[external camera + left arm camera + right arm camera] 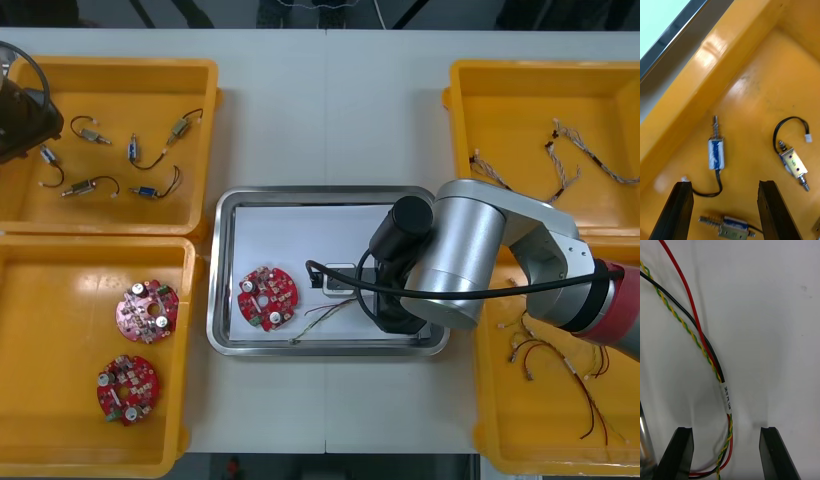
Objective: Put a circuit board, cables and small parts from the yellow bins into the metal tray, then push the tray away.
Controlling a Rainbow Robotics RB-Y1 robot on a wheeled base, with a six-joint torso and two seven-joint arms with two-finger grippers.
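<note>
Right gripper: over the shiny rectangular metal tray, frame centre. Fingers wide apart, gripping nothing. The thin red, black and yellow-green cable bundle lies loose on the white floor between them, so it is probably delivered. Round red circuit board lies in the tray's left part. Left gripper: spread, empty, above small metal parts in the upper-left yellow plastic bin, likely lining up a pick.
</note>
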